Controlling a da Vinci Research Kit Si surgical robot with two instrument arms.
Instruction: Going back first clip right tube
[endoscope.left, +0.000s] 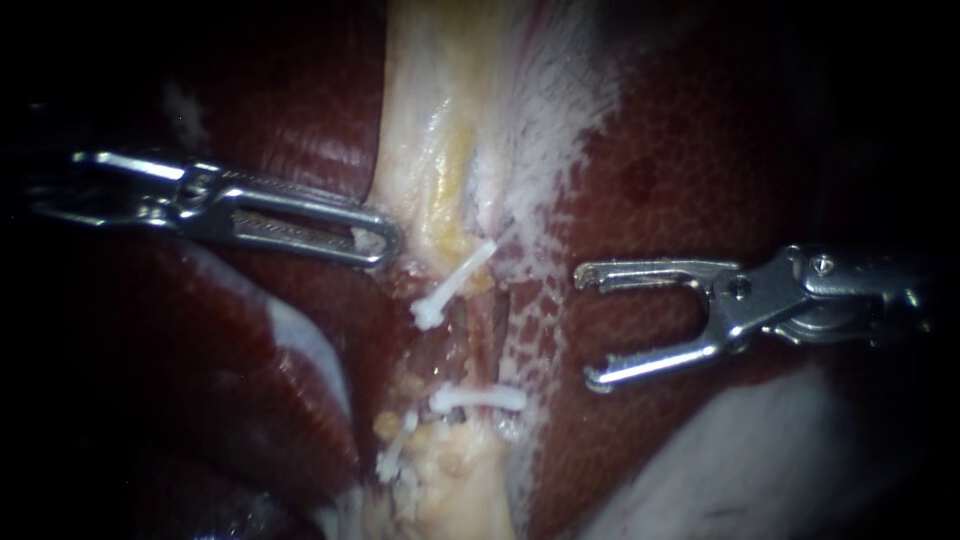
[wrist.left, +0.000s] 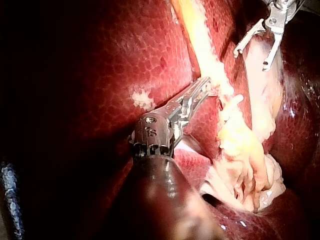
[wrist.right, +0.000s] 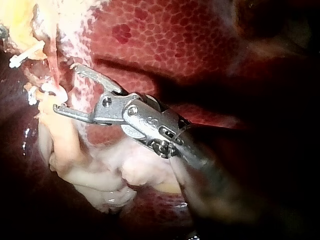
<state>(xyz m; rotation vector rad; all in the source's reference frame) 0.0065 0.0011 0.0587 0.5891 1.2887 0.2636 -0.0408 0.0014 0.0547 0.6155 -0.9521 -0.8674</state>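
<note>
Clip (endoscope.left: 478, 399) on tube (endoscope.left: 493, 326), right instrument (endoscope.left: 586, 328) near, spread wide, gripping nothing.

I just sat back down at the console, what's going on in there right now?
Two instruments work over the liver. The right instrument hangs beside the clipped stretch, its jaws wide open and empty, clear of the tubes. The left instrument has its tip against the pale tissue, just beside the upper clip. A second clip sits across lower down, and a third clip lies below that.
</note>
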